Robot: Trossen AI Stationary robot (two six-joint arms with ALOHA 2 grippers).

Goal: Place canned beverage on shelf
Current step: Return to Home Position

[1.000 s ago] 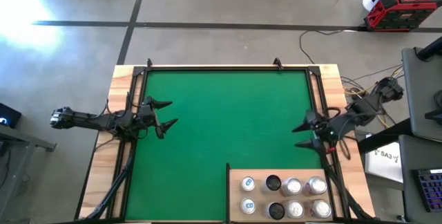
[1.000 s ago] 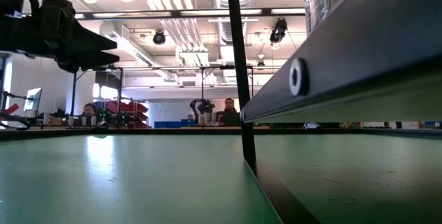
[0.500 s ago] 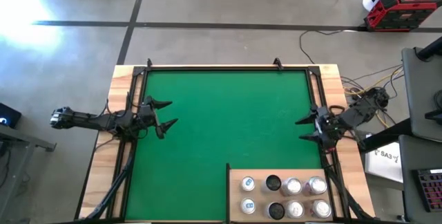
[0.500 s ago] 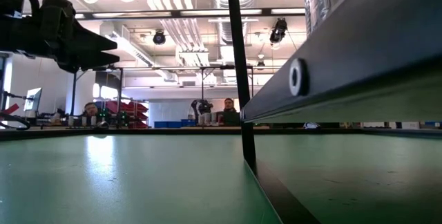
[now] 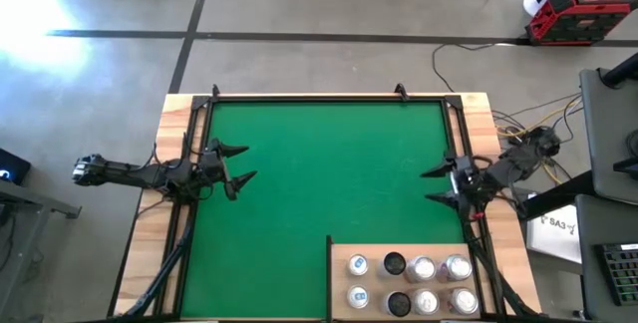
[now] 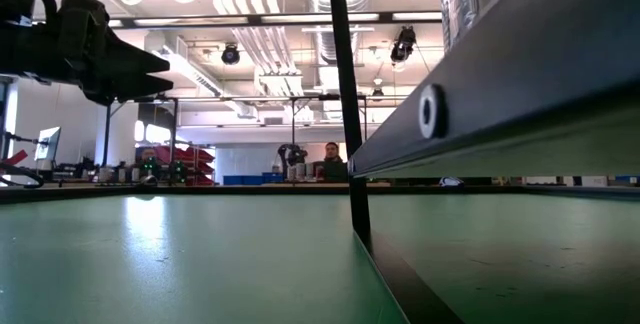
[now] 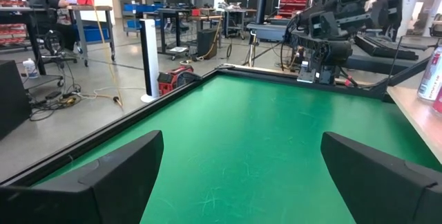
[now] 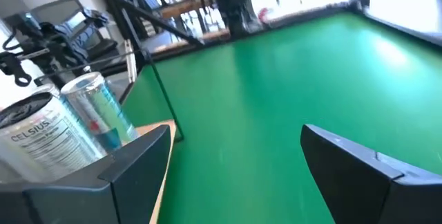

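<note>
The shelf (image 5: 399,245), a pale wooden panel with a dark edge, sits at the mat's near right. Several beverage cans (image 5: 424,269) stand upright on it. My right gripper (image 5: 427,186) hovers open over the mat's right edge, just beyond the shelf's far side and holding nothing. Its wrist view shows a white can (image 8: 41,141) and a silver-blue can (image 8: 97,110) close by on that gripper's (image 8: 235,141) one side. My left gripper (image 5: 247,161) waits open over the mat's left edge; it also shows in the low view (image 6: 168,74) and in its wrist view (image 7: 242,155).
The green mat (image 5: 329,163) lies bare between the two arms, framed by wooden rim strips (image 5: 150,233). In the low view the shelf's dark edge (image 6: 500,94) and a thin black post (image 6: 345,94) fill the right side. A person (image 6: 330,164) sits far behind the table.
My right arm has folded in and sunk lower. Its gripper has shifted a little toward the table's far edge and rolled slightly, staying open and empty. The cans and the shelf have stayed put.
</note>
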